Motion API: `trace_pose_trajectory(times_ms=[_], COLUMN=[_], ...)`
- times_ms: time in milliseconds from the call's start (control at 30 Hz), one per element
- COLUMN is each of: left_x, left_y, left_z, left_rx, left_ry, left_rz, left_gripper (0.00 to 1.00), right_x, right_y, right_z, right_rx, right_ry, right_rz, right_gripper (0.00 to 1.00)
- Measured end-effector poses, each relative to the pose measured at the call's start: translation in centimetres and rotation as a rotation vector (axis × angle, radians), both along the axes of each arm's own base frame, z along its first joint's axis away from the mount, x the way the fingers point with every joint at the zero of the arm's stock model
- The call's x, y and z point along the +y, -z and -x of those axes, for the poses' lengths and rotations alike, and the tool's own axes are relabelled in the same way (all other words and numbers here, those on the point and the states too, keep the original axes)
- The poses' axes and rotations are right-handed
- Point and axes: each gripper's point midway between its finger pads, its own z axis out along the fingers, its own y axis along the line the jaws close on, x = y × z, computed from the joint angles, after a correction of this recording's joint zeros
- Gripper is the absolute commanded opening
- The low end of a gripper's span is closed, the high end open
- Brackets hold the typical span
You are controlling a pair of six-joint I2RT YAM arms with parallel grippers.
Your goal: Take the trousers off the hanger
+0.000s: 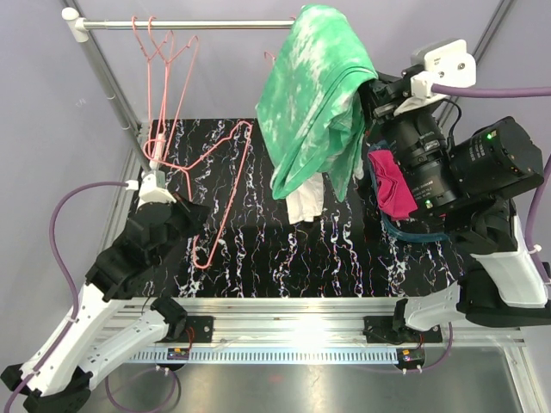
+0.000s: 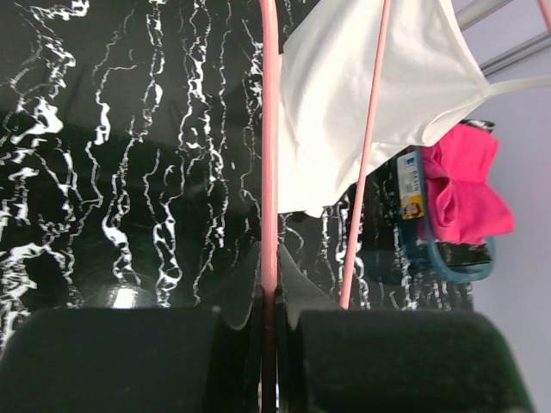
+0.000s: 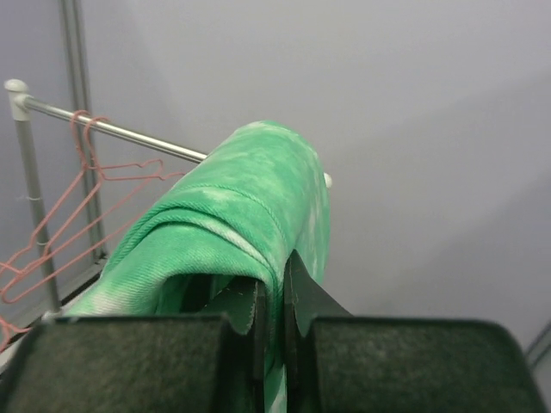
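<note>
The black marbled table (image 1: 344,258) lies open along your near edge, with a rail (image 1: 215,25) across the back. The green trousers (image 1: 314,95) drape by the rail's right end, and your right gripper (image 3: 271,288) pinches their fold. Your left gripper (image 2: 269,284) clamps the pink hanger (image 2: 269,129) wire, left of them.

The trousers (image 1: 314,95) are thick woven cloth, mottled green and white, matt, with stitched seams. The wire hanger (image 2: 269,129) is thin pink wire with a smooth, coated look. The rail (image 1: 215,25) is dull silver metal. The desk (image 1: 284,249) is glossy black, veined white like marble.
</note>
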Motion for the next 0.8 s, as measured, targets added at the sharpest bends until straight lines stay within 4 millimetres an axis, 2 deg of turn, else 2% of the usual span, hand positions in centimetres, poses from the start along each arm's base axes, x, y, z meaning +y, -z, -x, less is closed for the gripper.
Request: trace_pose_trajectory(times_ms=[100,267,367,467,567,667,800], left_x=[0.3,0.8,1.1,1.1,0.9,0.9,0.5], left_y=[0.0,-1.1,-1.5,-1.9,-2.5,-3.1,-4.0], left_z=[0.2,0.6,0.8,0.8,0.7,0.7,0.6], left_rx=[0.001,-0.021,-0.027,-0.033,-0.036,-0.037,-0.054], left_ry=[0.011,0.023,0.033,0.043,0.06,0.08,0.114], left_rz=[-0.037,-0.071,-0.095,-0.116,-0.139,-0.166,-0.194], left_gripper=[0.0,0.0,0.0,0.0,0.0,0.0,0.0], right_x=[-1.3,-4.5,-6.9,-10.0,-13.3,-16.2,-20.3], right_y=[0.0,-0.5,-0.5,0.5,3.0,6.9,11.4], right_z=[-0.5,-1.2,-1.8,-3.2,-5.3,-7.3,-8.1], right_rx=[-0.008,-0.029,-0.016,0.026,0.098,0.183,0.293], right_ry=[0.083,0.296,0.439,0.619,0.829,1.006,1.175], right_rz=[0.05,0.124,0.149,0.19,0.258,0.355,0.421], right_gripper=[0.0,0.0,0.0,0.0,0.0,0.0,0.0])
